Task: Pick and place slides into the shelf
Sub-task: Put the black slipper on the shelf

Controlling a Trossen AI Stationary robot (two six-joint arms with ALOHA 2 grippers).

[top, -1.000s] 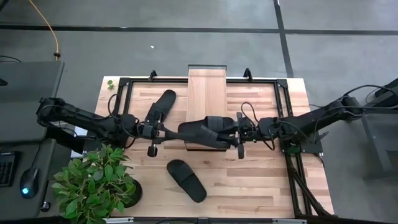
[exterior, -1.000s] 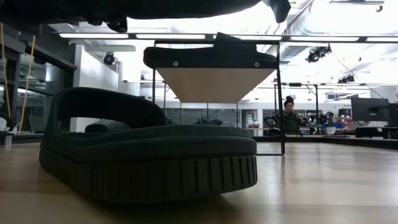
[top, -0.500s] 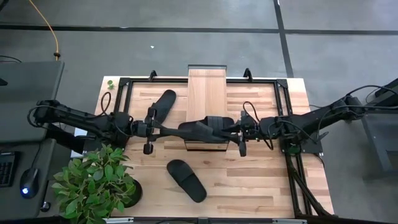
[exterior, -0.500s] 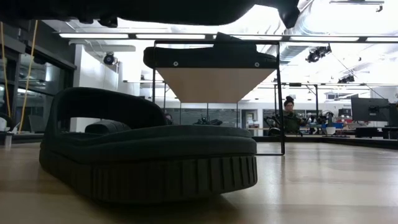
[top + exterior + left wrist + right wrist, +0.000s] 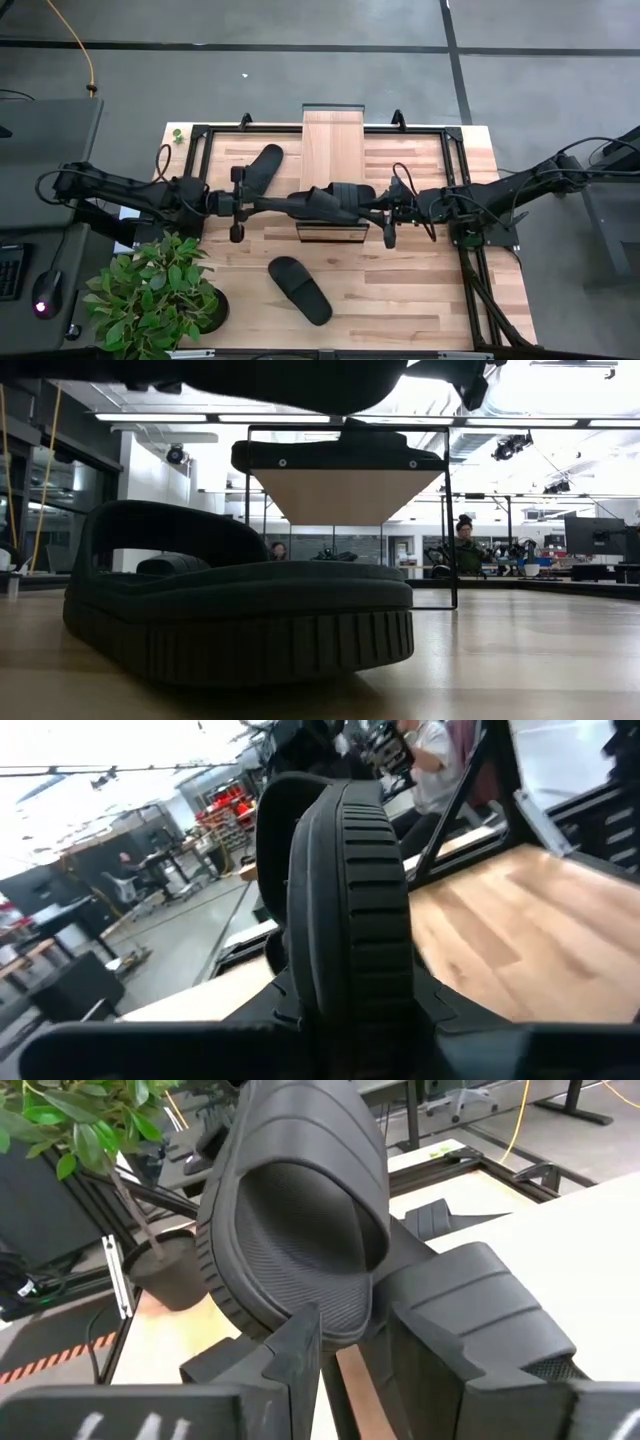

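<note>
Clamps the held slide, a plain black slip-on sandal with a ribbed oval sole and a wide band strap, by one end in the air above the near end of the shelf, a narrow rack with a light wood plank top on a thin dark metal frame. Reaches in from the left with the left gripper, fingers pinching the sole, which stands edge-on between them in the left wrist view. Meets it from the right with the right gripper, fingers part open near the other end, strap opening facing that wrist camera. Keeps the sandal clear of the wood, stretched crosswise between the two dark arms. Shows a second black sandal, the shelved slide, lying flat on the plank top, just beside the right gripper and below the carried one. Leaves a third, the left slide, on the pale butcher-block table just left of the rack, set at a slant. Leaves a fourth, the front slide, on the table nearer the front edge, well apart from the rack and filling the foreground of the low view. Has a leafy green potted plant at the table's front left corner. Shows a seated person far off in the room behind.
</note>
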